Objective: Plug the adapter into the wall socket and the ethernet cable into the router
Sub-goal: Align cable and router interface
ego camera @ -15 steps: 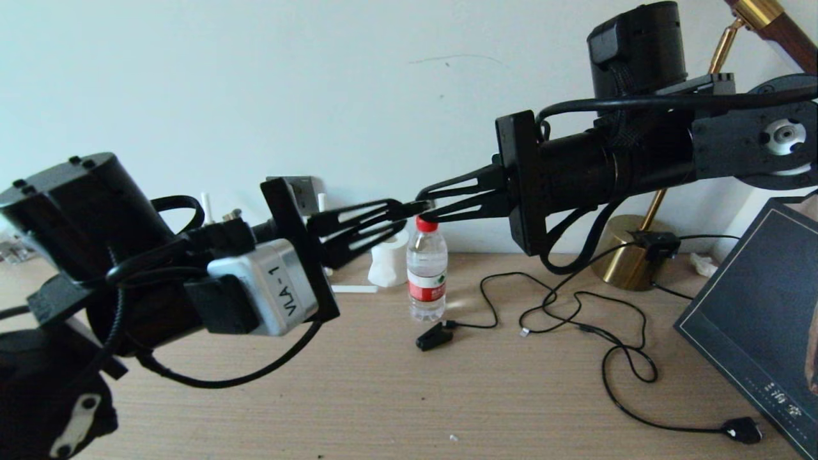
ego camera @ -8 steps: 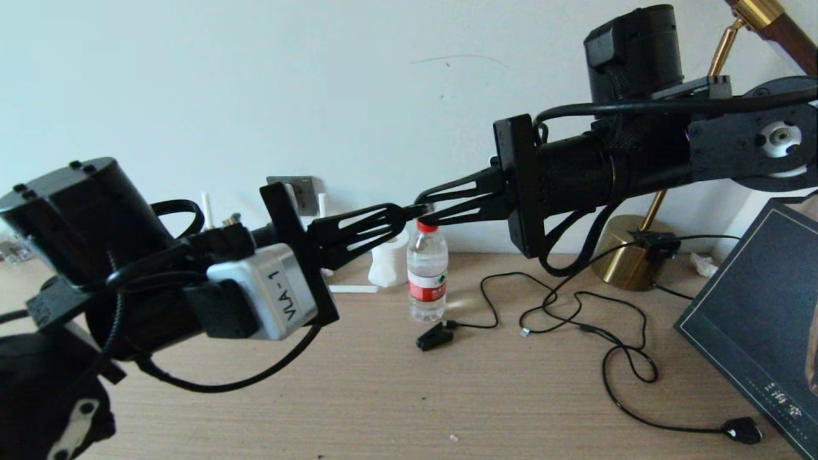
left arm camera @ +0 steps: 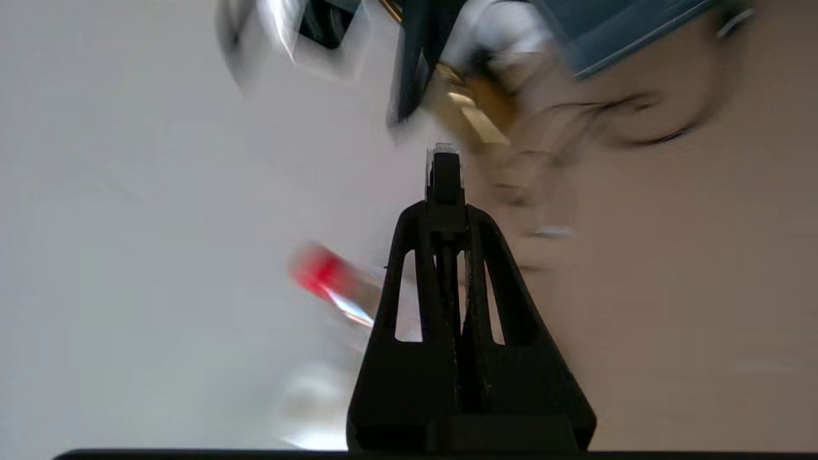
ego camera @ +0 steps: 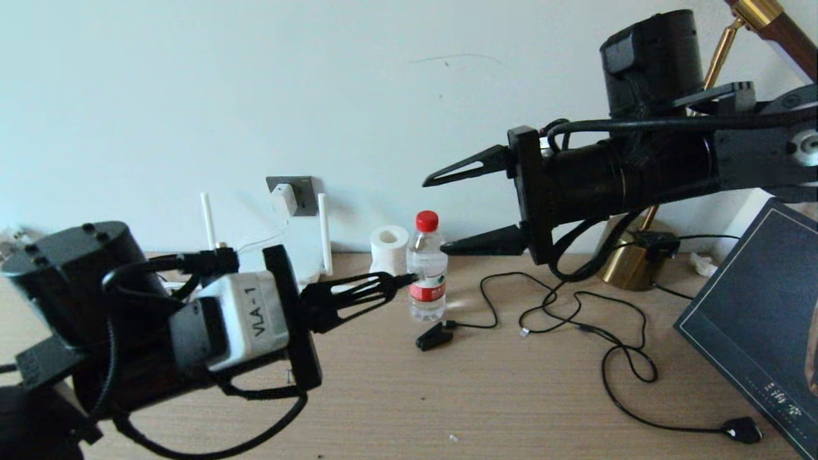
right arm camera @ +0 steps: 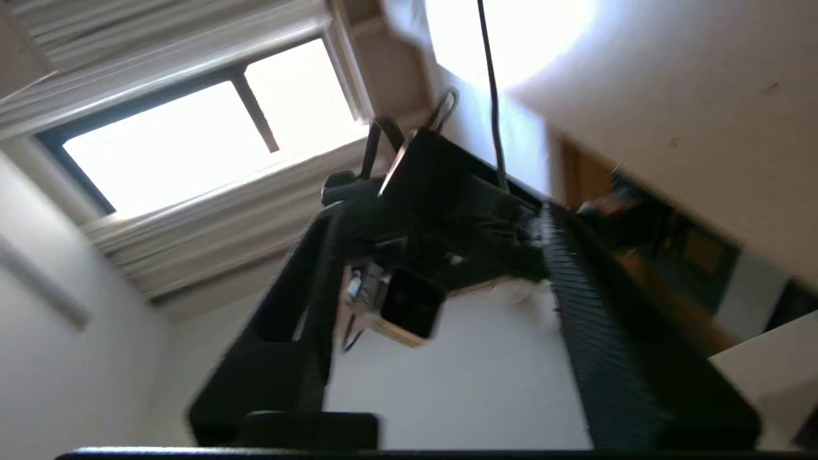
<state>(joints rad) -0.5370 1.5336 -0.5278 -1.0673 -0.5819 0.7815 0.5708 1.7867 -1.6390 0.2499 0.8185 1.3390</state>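
My left gripper (ego camera: 397, 281) hangs low over the desk in the head view, just left of the bottle. It is shut on the ethernet cable's black plug (left arm camera: 443, 174), whose clear tip sticks out past the fingertips. My right gripper (ego camera: 433, 216) is raised to the right, open and holding nothing. The white adapter (ego camera: 283, 199) sits in the dark grey wall socket (ego camera: 305, 191) on the back wall. Below it stands the white router (ego camera: 301, 254) with thin upright antennas, partly hidden by my left arm.
A water bottle (ego camera: 427, 268) with a red cap and a paper roll (ego camera: 390, 246) stand near the wall. A black clip (ego camera: 431, 337) on thin wire, loose black cables, a chunky black plug (ego camera: 741, 429), a brass lamp base (ego camera: 629, 259) and a dark book (ego camera: 760, 319) lie to the right.
My right gripper has opened and drawn back slightly down and to the right. My left gripper has dropped down and leftward with the plug still in it, uncovering the socket and adapter.
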